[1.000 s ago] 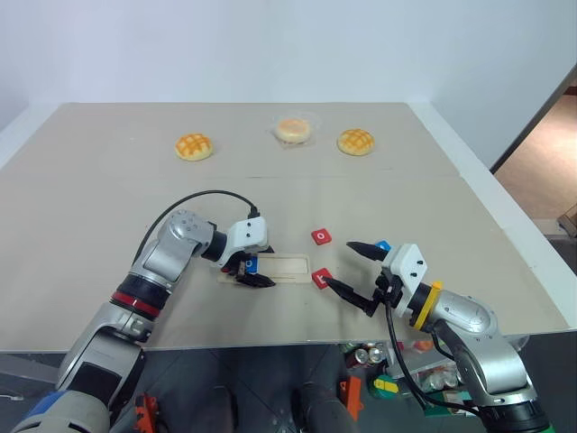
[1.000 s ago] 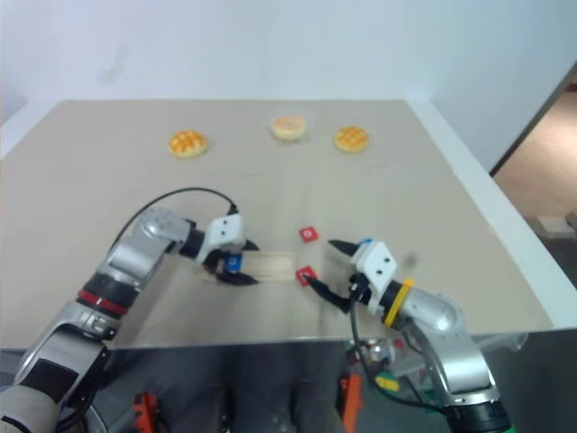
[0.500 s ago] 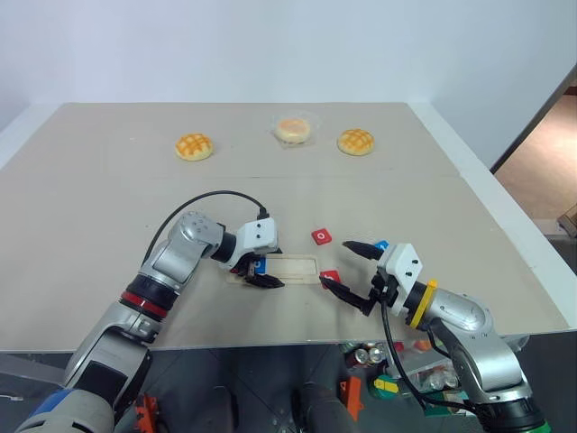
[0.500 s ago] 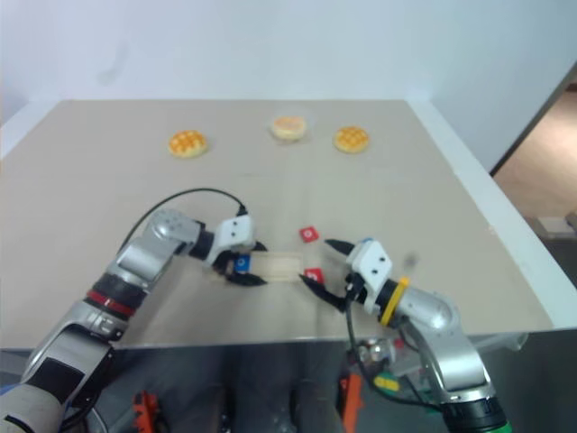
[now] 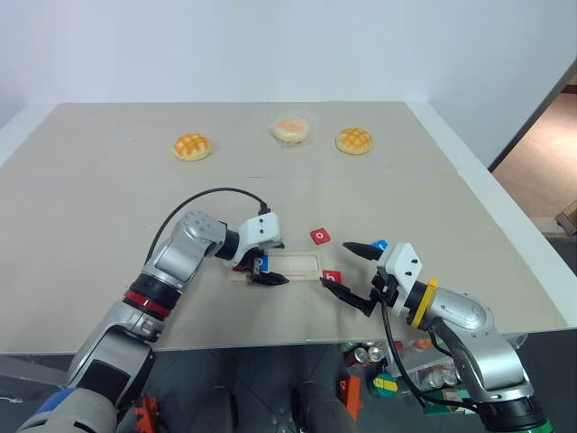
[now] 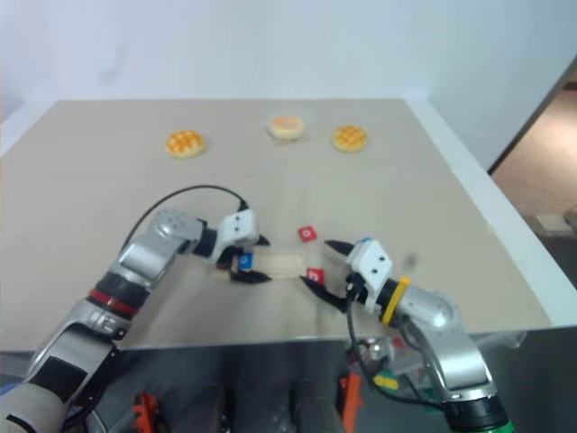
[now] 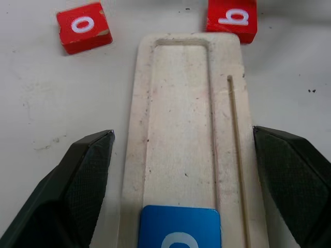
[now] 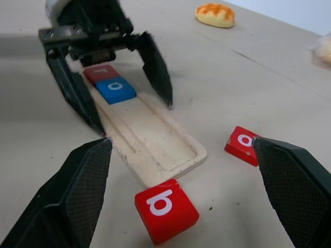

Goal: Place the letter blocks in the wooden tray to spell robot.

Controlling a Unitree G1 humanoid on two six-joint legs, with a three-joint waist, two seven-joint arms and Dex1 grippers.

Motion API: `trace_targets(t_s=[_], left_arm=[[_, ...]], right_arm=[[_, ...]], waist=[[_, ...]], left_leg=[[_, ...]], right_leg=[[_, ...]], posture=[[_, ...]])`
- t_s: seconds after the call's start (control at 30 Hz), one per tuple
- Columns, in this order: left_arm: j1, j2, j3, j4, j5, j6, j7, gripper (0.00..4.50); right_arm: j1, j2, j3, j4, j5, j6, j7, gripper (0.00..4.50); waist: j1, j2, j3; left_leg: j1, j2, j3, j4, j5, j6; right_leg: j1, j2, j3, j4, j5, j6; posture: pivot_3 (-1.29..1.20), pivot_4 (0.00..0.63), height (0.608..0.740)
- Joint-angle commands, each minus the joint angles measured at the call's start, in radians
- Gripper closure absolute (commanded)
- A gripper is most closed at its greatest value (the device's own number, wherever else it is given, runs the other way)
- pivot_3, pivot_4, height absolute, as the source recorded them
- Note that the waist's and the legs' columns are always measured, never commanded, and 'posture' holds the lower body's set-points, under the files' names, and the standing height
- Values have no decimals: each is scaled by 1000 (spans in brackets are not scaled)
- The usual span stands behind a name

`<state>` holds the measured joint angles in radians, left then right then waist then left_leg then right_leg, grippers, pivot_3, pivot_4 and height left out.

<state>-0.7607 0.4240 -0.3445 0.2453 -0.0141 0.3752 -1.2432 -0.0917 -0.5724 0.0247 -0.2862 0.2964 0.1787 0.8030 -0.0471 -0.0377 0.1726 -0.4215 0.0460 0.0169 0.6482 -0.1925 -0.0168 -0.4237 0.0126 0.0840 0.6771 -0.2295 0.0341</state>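
Observation:
The wooden tray lies near the table's front, in the middle. A red r block and a blue o block lie side by side in the groove at its left end. My left gripper is open, its fingers astride the tray on either side of the blue o. A red b block lies at the tray's right end, and a red o block lies just beyond it. A blue block sits by my right gripper, which is open and empty, just right of the red b.
Two golden buns and a wrapped bun lie along the table's far side. The table's front edge runs close below both grippers.
My left gripper has shifted the tray slightly right and opened wider, off its sides; the blue o block still rests in the tray beside the red r. My right gripper stays open and still.

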Motion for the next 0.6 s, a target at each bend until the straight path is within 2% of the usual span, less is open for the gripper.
trace_targets(t_s=[0.03, 0.13, 0.2, 0.37, 0.4, 0.5, 0.6], left_arm=[[9, 79, 114, -187, -191, 82, -131, 89], [103, 120, 214, -334, -407, 205, -199, 89], [171, 135, 252, -384, -457, 210, -195, 89], [331, 148, 296, -447, -478, 89, -158, 89], [383, 121, 310, -450, -453, 13, -112, 89], [491, 93, 324, -484, -451, -20, -25, 89], [524, 100, 317, -509, -445, -41, 15, 89]], right_arm=[[-68, -65, -16, 31, 27, 12, 88, 0], [-131, -107, 11, 106, 9, 14, 154, 0], [-167, -121, 36, 151, -5, 21, 188, 0], [-219, -130, 84, 232, -27, 25, 261, 0], [-222, -130, 95, 249, -38, 29, 267, 0], [-219, -133, 104, 263, -50, 32, 276, 0], [-202, -133, 101, 230, -40, 62, 274, 0]], waist=[[-4, 0, 1], [-2, 1, 0], [-2, 3, 0], [-1, 2, 1], [1, 2, 1], [2, 2, 1], [4, 1, 1]], left_leg=[[0, 0, 0, 0, 0, 0], [1, 1, 0, -2, 0, 0], [3, 1, 1, -3, 0, 0], [4, 1, 0, -7, 0, 0], [4, 1, -1, -7, 0, 0], [3, 0, 0, -7, 0, 0], [3, 0, 0, -6, 0, 0]], right_leg=[[0, 0, 0, 0, 0, 0], [0, 0, 0, 0, -1, -1], [0, 0, 0, 0, -2, -2], [0, 0, -1, 0, -4, -3], [0, 0, -2, 1, -4, -3], [1, -1, -1, 0, -4, -3], [0, -1, -1, 0, -4, -2]], posture=[[0, 150, 739], [0, 150, 739], [0, 150, 739], [0, 150, 739], [0, 150, 739], [0, 150, 739], [0, 150, 739]])
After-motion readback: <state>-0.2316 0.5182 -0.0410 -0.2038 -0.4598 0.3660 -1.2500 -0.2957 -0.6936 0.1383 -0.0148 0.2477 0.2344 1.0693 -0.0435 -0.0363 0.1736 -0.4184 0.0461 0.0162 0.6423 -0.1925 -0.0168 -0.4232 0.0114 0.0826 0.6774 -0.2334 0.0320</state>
